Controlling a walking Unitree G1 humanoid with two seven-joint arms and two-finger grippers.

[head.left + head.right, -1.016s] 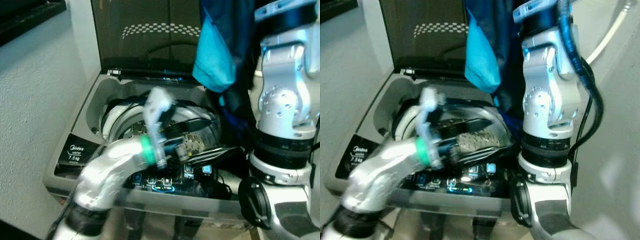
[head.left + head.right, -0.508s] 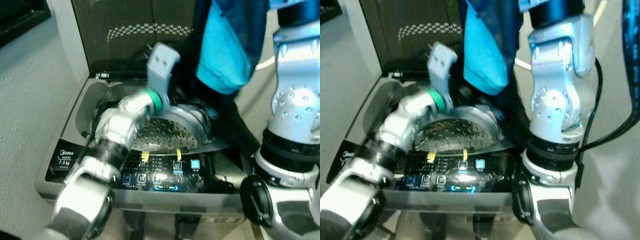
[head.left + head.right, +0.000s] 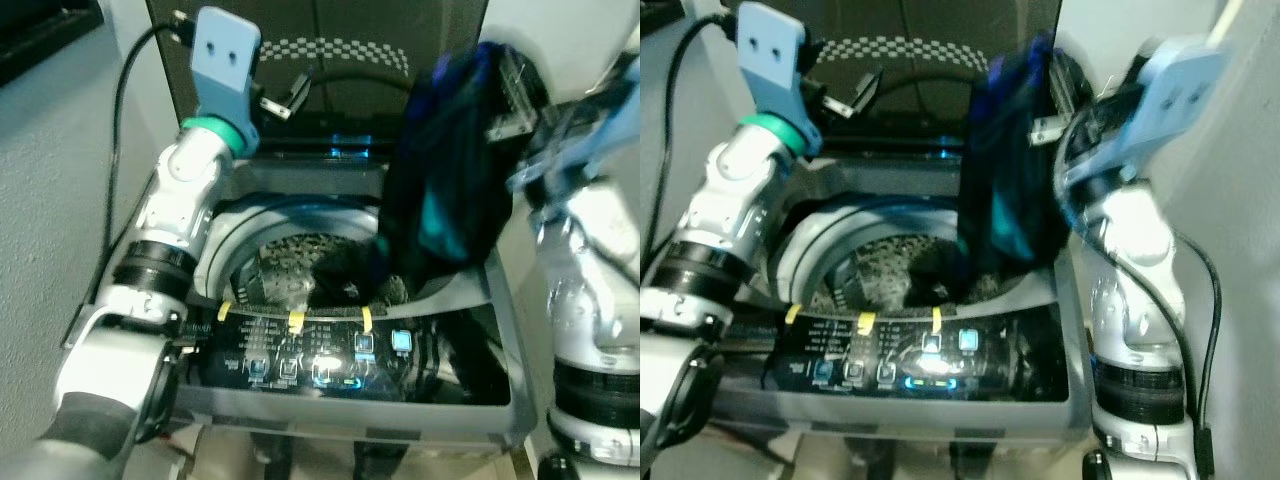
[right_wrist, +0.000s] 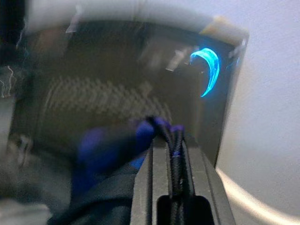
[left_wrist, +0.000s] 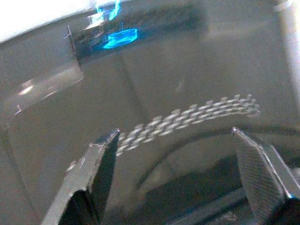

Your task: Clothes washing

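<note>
Laundry corner, pale walls on both sides.
Grey-white textured wall (image 3: 60,150) on the left; a dark-framed edge (image 3: 45,30) at its upper corner, too cropped to identify. Smooth lighter wall (image 3: 1240,200) on the right, brightly lit. A pale hose or cord (image 3: 1230,15) crosses its top corner. Lighting cool, bluish.

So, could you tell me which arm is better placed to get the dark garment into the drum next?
The right. Its gripper is shut on the dark garment, which hangs over the drum with its lower end already inside. The left gripper is open, raised before the lid.
</note>
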